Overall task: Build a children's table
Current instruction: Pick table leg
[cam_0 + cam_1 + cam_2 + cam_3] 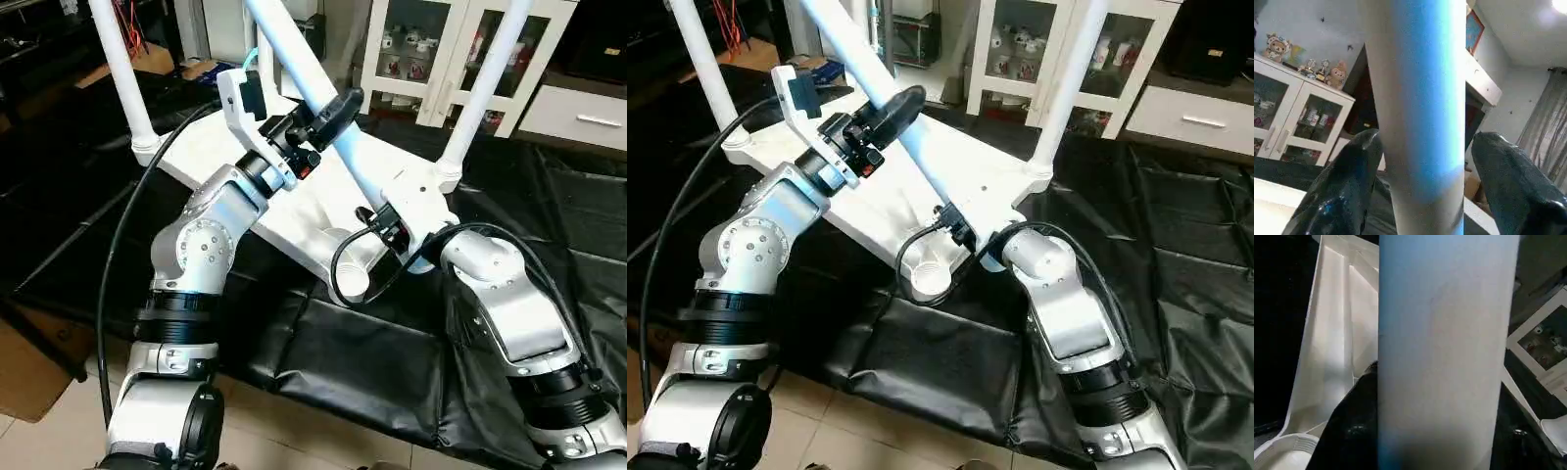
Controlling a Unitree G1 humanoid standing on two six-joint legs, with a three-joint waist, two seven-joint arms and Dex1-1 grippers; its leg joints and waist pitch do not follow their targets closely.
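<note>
Glossy black fingers [1347, 186] of the left gripper [328, 116] were spread either side of a smooth white tube leg [338, 127], seemingly not yet touching, while the right gripper [407, 245] was pinched on it lower down. The ribbed plastic tabletop [294, 211] lay upside down on crinkled black sheeting [372, 362], three legs [122, 69] upright in corner sockets, a glass-door cabinet [421, 49] behind.

place: home room | evidence: glass-door cabinet [431, 59] of figurines; plush toys [1276, 46] on top
</note>
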